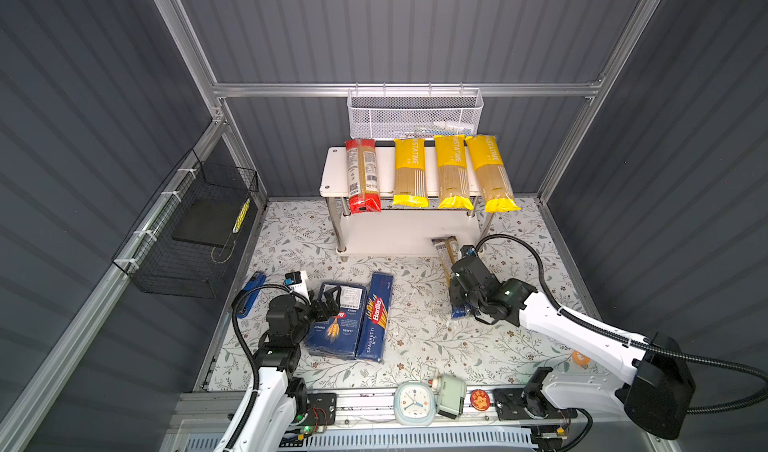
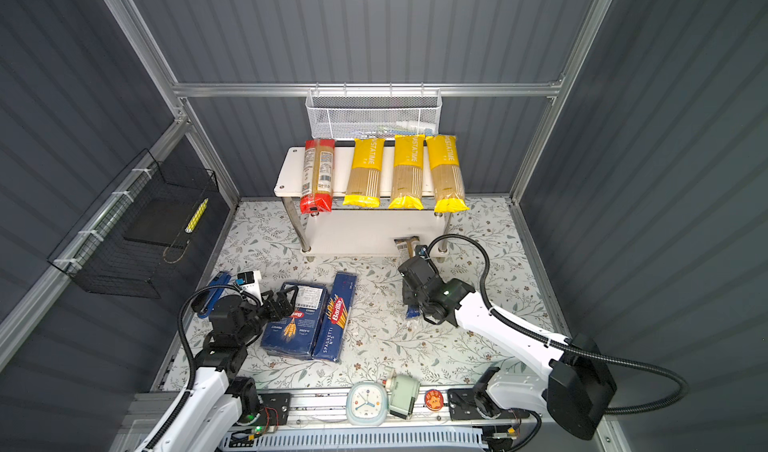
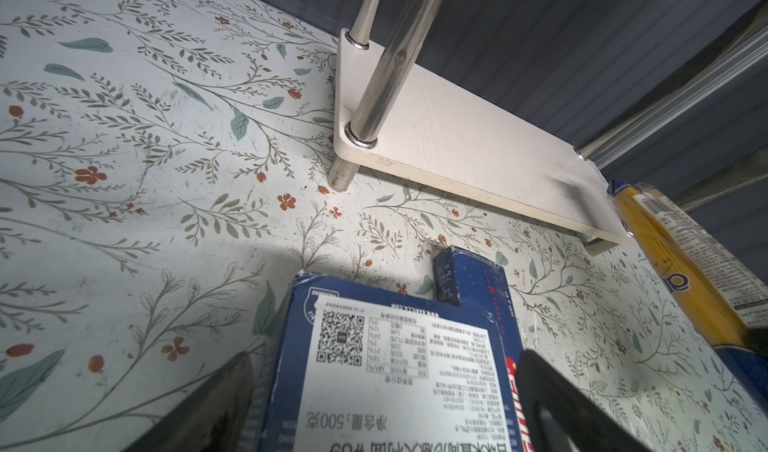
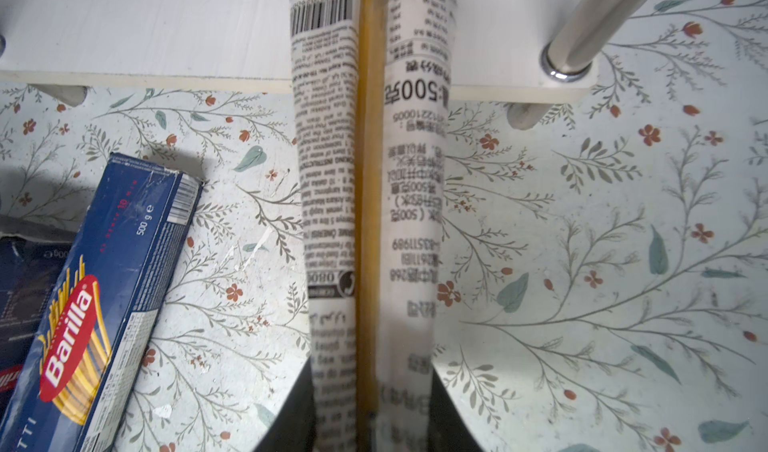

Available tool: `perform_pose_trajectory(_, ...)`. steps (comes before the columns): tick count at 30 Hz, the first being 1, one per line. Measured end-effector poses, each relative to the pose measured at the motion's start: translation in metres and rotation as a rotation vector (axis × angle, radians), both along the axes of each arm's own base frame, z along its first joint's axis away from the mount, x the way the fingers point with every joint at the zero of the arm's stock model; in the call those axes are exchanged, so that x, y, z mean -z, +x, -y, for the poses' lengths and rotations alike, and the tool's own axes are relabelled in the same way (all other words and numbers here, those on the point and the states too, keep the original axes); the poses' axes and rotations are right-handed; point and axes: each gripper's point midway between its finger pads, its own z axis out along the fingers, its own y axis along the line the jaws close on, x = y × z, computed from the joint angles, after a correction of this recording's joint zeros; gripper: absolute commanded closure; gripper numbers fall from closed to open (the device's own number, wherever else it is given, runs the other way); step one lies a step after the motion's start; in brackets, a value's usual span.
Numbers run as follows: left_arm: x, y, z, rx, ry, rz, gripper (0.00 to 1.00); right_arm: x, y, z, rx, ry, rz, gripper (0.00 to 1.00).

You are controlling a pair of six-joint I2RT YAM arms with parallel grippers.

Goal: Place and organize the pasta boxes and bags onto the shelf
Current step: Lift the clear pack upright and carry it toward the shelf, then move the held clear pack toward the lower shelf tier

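R pincer (image 1: 456, 290) grips clear bag (image 1: 445, 249), tip at shelf (image 1: 395, 234) bottom

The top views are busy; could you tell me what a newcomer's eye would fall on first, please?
A red-ended bag and three yellow bags lie in a row across the top board of the white shelf. In front, the right pincer is shut on a clear bag whose far end reaches over the lower board. Two blue boxes lie side by side on the flowered mat, by the left pincer.
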Motion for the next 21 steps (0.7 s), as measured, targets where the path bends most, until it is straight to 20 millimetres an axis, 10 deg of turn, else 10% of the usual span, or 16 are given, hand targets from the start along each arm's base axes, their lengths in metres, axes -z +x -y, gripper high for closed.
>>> perform_pose_trajectory(21, -0.001, 0.001, 0.0, 0.0, 0.0, 0.005, 0.01, 0.0, 0.063, 0.021, 0.087, -0.037, 0.078, 0.78)
